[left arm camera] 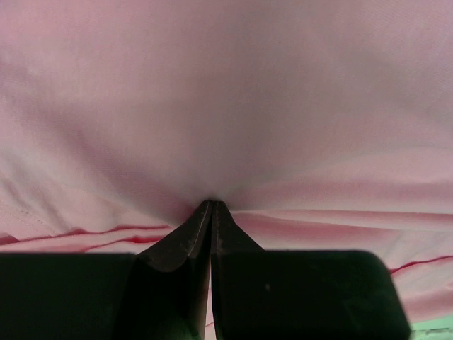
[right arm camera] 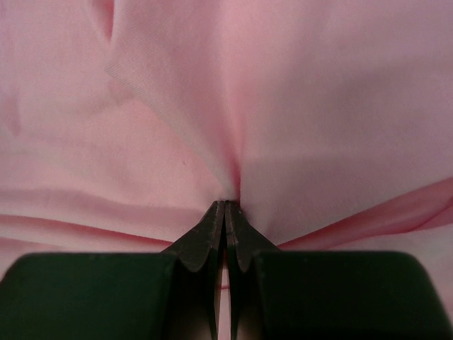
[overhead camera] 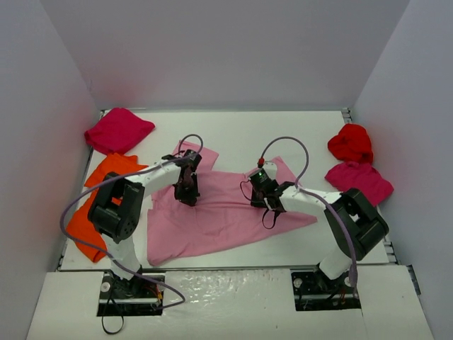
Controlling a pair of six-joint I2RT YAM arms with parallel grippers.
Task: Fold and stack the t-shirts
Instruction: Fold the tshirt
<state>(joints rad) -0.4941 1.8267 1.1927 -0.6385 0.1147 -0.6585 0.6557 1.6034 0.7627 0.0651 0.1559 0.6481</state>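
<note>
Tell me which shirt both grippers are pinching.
The light pink shirt, spread centrally: the left gripper and right gripper are shut on it; the rest lie untouched.

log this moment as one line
left hand: shut on pink t-shirt | right hand: shut on pink t-shirt | state: spread out, not yet folded

Top view bright, even, diffuse light, prob. from overhead; shadows short + soft. Patchy glare along the near edge of the tabletop (overhead camera: 297, 134). Reddish cast on the left wall (overhead camera: 42, 142). Wrist views dimmer, flat: light pink t-shirt (left arm camera: 226, 106) slightly soft, greyer toward the top in left wrist view; left gripper (left arm camera: 211, 207) + right gripper (right arm camera: 225, 207) underexposed, near-black, w/ a small shadow at the tips.
</note>
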